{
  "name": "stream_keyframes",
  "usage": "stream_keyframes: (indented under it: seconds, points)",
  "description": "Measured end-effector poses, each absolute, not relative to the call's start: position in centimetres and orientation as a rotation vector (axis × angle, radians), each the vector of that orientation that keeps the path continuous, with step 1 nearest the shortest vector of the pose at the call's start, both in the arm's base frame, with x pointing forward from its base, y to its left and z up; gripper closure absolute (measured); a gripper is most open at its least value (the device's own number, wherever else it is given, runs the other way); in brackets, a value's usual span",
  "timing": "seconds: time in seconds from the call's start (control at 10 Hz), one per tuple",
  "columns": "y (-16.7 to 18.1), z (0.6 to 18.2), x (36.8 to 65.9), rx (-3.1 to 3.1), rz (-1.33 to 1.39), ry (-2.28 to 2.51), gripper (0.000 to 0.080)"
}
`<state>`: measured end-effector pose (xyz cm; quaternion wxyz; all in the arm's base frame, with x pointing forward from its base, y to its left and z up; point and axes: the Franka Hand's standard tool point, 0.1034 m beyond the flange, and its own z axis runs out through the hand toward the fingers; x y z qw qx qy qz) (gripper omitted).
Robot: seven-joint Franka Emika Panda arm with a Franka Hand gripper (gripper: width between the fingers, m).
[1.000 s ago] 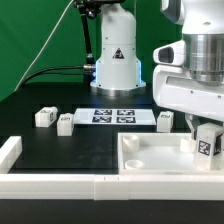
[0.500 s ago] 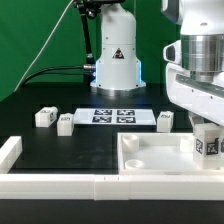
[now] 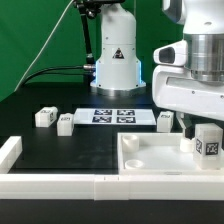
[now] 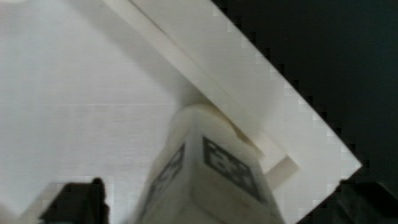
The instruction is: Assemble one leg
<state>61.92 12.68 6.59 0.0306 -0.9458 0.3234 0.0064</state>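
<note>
The small stubby white plastic leg with a black-and-white square tag [image 3: 207, 143] sits directly under the robot's claw [image 3: 205, 128], at the large white square panel's [image 3: 150, 160] corner on the exterior view's right. The leg stands upright, long axis vertical, tag face turned toward the exterior camera. Its top is tucked up between the claw's fingers; the claw looks open around the leg, though the finger contact is partly hidden by the bulky white hand, so this is only probable. The wrist view shows the same leg [image 4: 217, 175] close up, long axis running away from the camera toward the white panel surface [image 4: 89, 90], with a dark finger [image 4: 75, 203] on each side of it; tags show on two of its faces.

Relative to the panel: three more small white tagged legs lie on the black table [image 3: 60, 150] beyond it, two [image 3: 44, 117] [image 3: 65, 123] off its far corner on the exterior view's left, one [image 3: 165, 120] just behind its far edge. The flat white marker board [image 3: 113, 116] lies between them. No readable writing; only square tag patterns and a triangular warning sticker [image 3: 117, 57] on the white robot base [image 3: 116, 50].
</note>
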Motion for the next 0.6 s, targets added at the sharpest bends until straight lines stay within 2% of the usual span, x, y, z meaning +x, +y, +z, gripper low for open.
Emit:
stream_keyframes:
  seconds: [0.6]
  points:
    - [12.44, 6.77, 62.0, -3.1, 0.008, -0.021, 0.015]
